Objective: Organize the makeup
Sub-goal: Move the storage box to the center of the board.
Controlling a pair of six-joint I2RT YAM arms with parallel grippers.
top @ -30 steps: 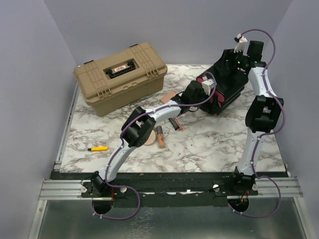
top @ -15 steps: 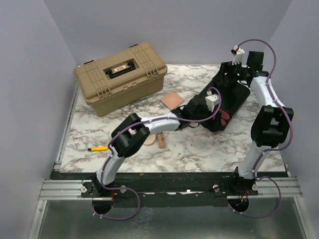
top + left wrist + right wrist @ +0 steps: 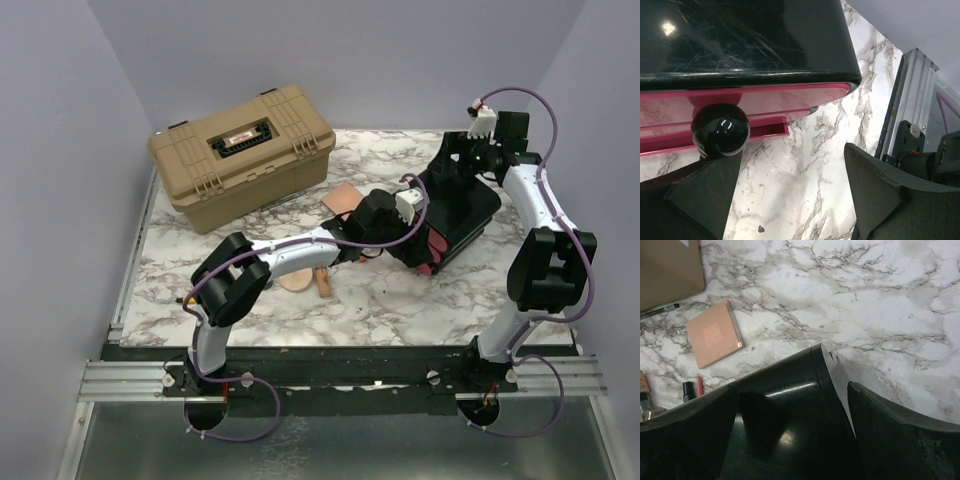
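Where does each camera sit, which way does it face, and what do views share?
Top external: fixed above and behind the bases, looking down on the marble table; left arm and right arm show.
Left wrist: low, facing the black box, its pink drawer and knob; left tool open below.
Right wrist: above the box, looking down past it to the square compact; right tool straddles the box.
Shared: the box in all; the compact in top and right wrist.

Right gripper [image 3: 792,387] straddles the corner of the glossy black box [image 3: 785,435], fingers spread wide, with a sliver of marble table [image 3: 880,305] showing inside one. Beyond it, the square copper-pink compact [image 3: 715,339] lies flat near the tan case [image 3: 667,267].
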